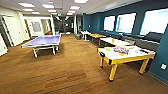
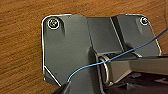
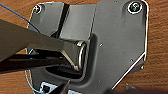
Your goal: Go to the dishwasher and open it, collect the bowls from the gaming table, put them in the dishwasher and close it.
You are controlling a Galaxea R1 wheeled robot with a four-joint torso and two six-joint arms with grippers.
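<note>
The gaming table (image 1: 130, 58) stands at the right in the head view, a few steps ahead. It has a white top, a yellow rim, yellow legs and a black end fitting. A lime green bowl (image 1: 108, 49) sits on its near-left corner area. Other colourful flat items lie across the top and are too blurred to name. The dishwasher is out of view. Both wrist views look down past the robot's own dark plate onto the brown wood-look floor (image 2: 20, 50).
A blue table-tennis table (image 1: 43, 40) stands at the left middle. Light-topped tables (image 1: 113, 41) line the teal window wall, with dark bench seating (image 1: 150, 37) behind them. Open floor (image 1: 72, 70) lies between the two big tables. A corridor opens at the far end.
</note>
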